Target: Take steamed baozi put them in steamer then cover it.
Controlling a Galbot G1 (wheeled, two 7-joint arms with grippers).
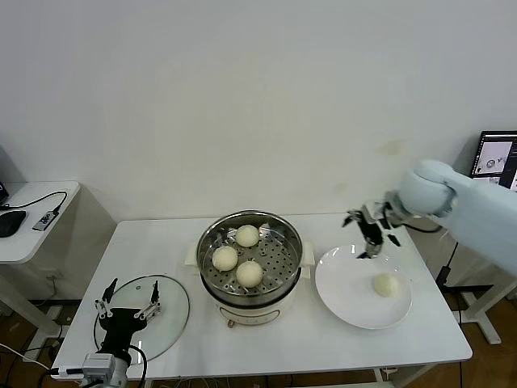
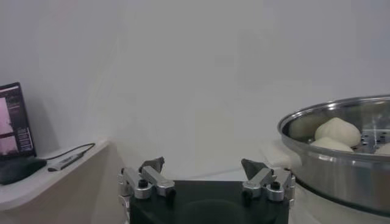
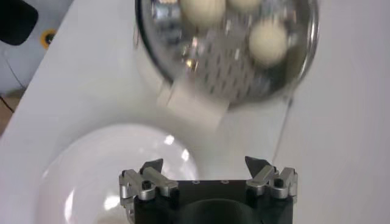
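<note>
White tabletop against a plain pale wall, side desk at the left. Left arm cut off at the lower edge, its left hand spread wide and empty over the glass cover. Three smooth cream buns in the steel steamer, the fourth bun on the white plate (right hand wide open, empty, above the plate's far rim).

The left tool covers the lid handle in the head view. In the left wrist view the steamer runs off the edge. The right wrist view blurs the plate.
</note>
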